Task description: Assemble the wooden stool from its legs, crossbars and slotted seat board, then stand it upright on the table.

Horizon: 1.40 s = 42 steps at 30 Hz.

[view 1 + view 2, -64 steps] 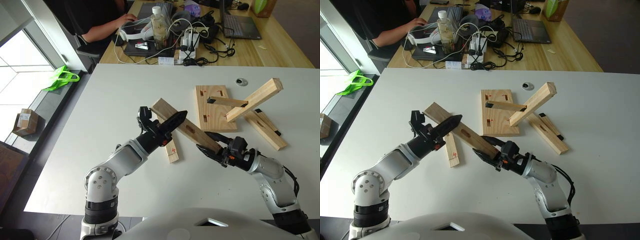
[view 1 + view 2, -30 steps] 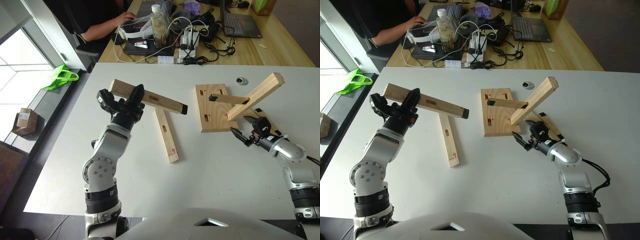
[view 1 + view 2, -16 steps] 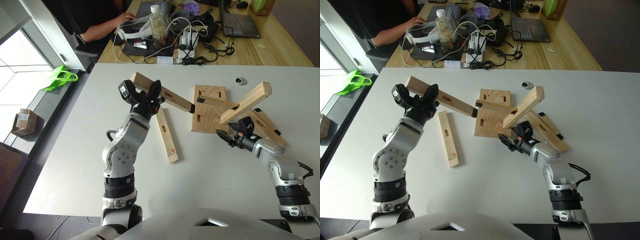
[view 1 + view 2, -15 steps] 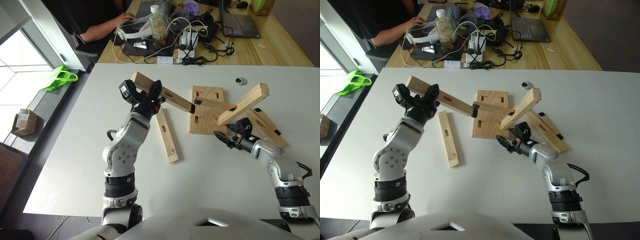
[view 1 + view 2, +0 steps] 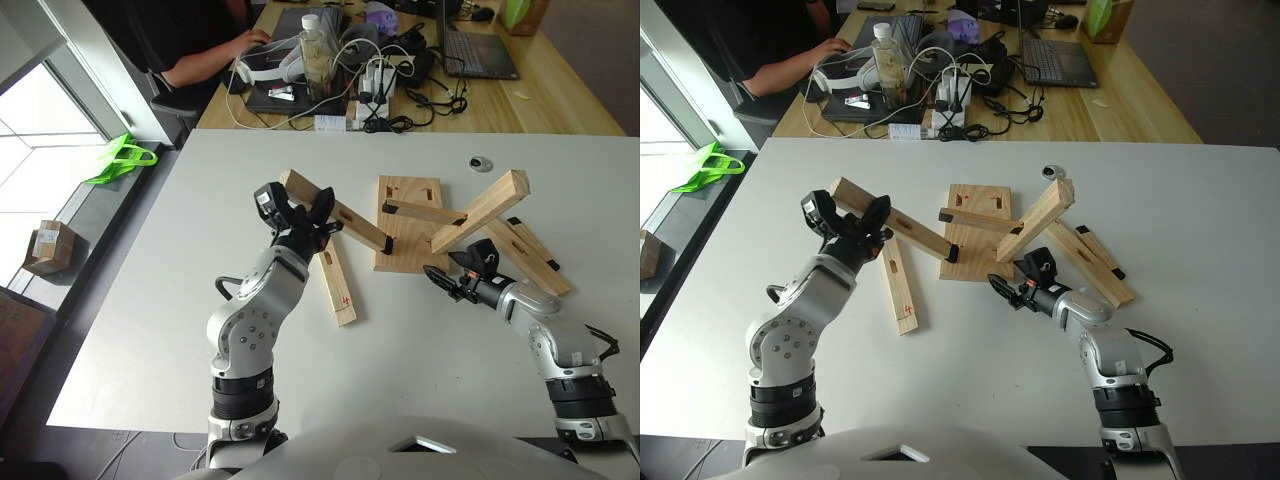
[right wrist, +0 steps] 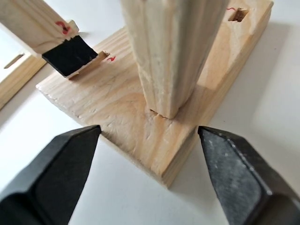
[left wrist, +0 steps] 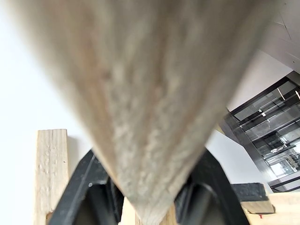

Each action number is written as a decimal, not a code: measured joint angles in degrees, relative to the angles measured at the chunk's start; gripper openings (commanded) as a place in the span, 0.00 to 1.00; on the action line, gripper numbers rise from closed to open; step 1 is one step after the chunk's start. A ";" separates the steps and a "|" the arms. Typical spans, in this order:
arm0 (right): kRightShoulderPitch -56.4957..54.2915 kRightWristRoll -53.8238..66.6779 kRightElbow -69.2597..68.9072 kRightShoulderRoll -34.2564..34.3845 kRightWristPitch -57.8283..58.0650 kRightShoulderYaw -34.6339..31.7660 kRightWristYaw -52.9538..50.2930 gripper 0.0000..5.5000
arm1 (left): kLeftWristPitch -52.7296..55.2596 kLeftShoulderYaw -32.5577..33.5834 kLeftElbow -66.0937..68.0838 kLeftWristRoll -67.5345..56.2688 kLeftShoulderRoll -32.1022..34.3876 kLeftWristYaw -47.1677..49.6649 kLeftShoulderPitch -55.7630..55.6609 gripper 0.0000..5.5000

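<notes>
My left gripper [image 5: 306, 212] is shut on a wooden leg [image 5: 350, 222] held aslant above the table, and the leg's black tip meets the left edge of the slotted seat board [image 5: 403, 252]. In the left wrist view the held leg [image 7: 140, 93] sits between black fingers [image 7: 79, 187]. A second leg [image 5: 335, 280] lies flat under it. On the board a third leg [image 5: 480, 212] leans, joined to a crossbar [image 5: 420, 212]. My right gripper [image 5: 446, 280] is open, low at the board's near corner, its fingers [image 6: 56, 178] either side of the leaning leg's foot [image 6: 168, 61].
Another leg [image 5: 535, 260] lies flat right of the board. A small round port [image 5: 484, 160] is set in the white table [image 5: 200, 300] behind it. A wooden desk [image 5: 560, 100] with cables, a bottle and laptops adjoins the far edge; a person sits there.
My left arm has brought the held leg forward, so its black tip now meets the board. The right gripper has moved down toward the board; the board and the leaning leg have shifted slightly left.
</notes>
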 measured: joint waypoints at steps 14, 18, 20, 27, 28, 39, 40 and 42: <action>-0.20 -0.42 -0.05 0.84 -0.34 0.58 -1.10 0.70 | 3.37 1.85 1.72 3.95 -2.47 3.29 -3.99 0.19; -0.21 -0.45 0.00 1.07 -0.38 0.64 -1.55 0.70 | 6.98 -3.14 1.08 9.41 -1.22 3.64 -8.84 0.19; -0.29 -0.46 -0.01 1.09 -0.49 0.69 -1.61 0.70 | 8.26 -4.50 0.94 11.24 -1.41 3.79 -10.25 0.19; -0.52 -0.68 0.04 1.10 -0.52 1.17 -2.10 0.70 | 10.48 -4.94 -0.20 14.45 -4.04 5.32 -10.46 0.19; -0.62 -0.71 0.04 1.12 -0.52 1.33 -2.26 0.70 | 10.61 -4.72 -0.21 14.45 -4.11 5.55 -10.54 0.19; -0.13 -2.76 0.89 1.58 0.31 2.06 -4.06 0.70 | 11.94 3.91 -0.64 11.66 -4.98 14.08 -11.40 0.19; -0.13 -2.80 0.83 1.58 0.42 2.06 -4.11 0.70 | 12.24 3.55 -0.61 11.70 -5.08 14.28 -11.53 0.19; -0.12 -2.91 0.76 1.58 0.50 2.06 -4.16 0.70 | 12.43 2.72 -0.61 12.33 -5.09 14.38 -11.84 0.19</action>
